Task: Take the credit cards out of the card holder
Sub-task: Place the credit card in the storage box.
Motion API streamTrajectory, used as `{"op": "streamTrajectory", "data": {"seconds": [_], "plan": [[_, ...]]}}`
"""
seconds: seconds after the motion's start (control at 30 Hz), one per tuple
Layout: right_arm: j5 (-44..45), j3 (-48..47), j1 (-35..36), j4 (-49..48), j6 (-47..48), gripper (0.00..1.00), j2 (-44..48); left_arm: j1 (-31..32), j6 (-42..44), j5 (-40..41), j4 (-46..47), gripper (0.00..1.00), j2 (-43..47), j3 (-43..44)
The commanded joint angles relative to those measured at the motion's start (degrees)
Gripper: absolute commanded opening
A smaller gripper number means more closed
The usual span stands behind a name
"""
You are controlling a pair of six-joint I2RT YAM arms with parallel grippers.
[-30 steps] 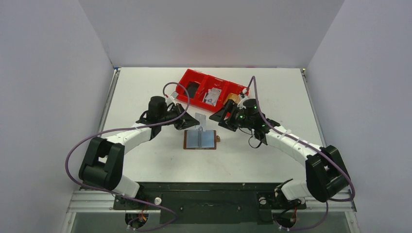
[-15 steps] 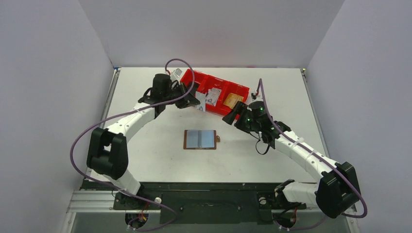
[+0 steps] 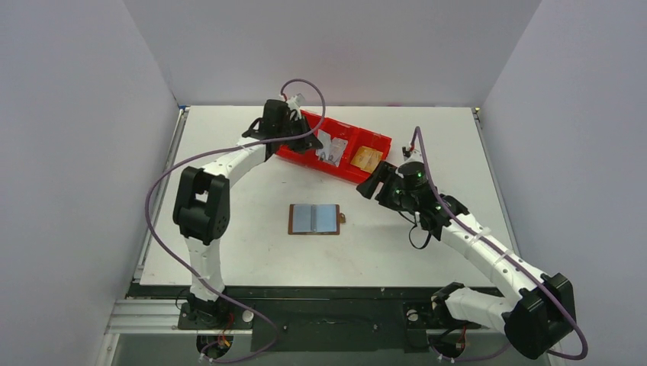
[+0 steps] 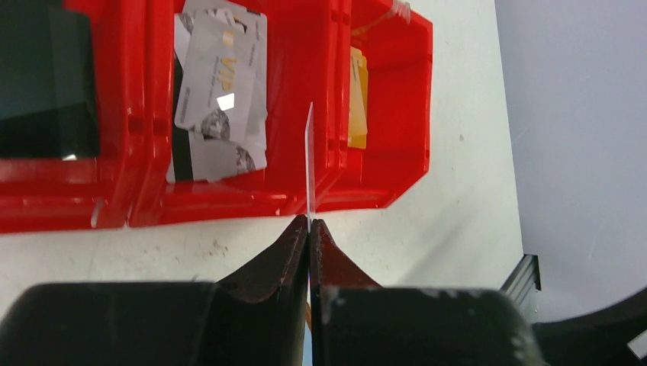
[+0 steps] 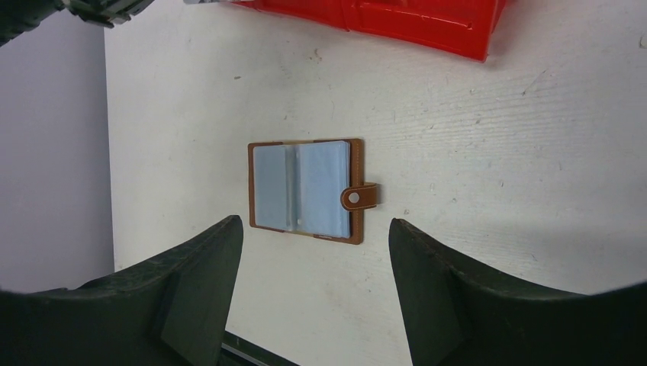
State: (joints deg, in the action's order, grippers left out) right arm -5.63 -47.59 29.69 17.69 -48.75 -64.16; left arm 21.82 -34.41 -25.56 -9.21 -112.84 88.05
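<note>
left wrist | left tool [image 4: 309, 223] pinching thin flat card [image 4: 310, 164] edge-on | right tool [image 5: 314, 229] spread

A: What colour is the card holder [image 5: 305, 191]?
B: Brown with darker edging, pale blue sleeves inside, and a silvery snap [image 5: 353, 198] on its tab.
A: And the tray [image 4: 381, 168]?
B: Bright red. It holds a grey card [image 4: 221, 76] with gold "VIP" lettering, a tan-gold card [image 4: 358, 99], and something black [image 4: 46, 84]. The edge-on card [image 4: 310, 160] shows only a pale sliver.
A: The rest?
B: The table [image 3: 252, 244] is white and scuffed. The left arm [image 3: 236, 162] and right arm [image 3: 488, 252] are white and black, with purple cables [image 3: 305, 81].
</note>
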Motion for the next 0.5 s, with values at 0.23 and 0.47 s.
{"op": "streamTrajectory", "data": {"seconds": [0.23,0.47], "plan": [[3.14,-0.69,-0.15,3.35,1.67,0.66,4.99,1.69,7.47,3.35,-2.01,0.00,-13.07,17.16],[3.48,-1.33,-0.23,5.07,2.27,0.66,5.43,2.85,9.58,6.56,-7.24,0.00,-21.76,26.83]]}}
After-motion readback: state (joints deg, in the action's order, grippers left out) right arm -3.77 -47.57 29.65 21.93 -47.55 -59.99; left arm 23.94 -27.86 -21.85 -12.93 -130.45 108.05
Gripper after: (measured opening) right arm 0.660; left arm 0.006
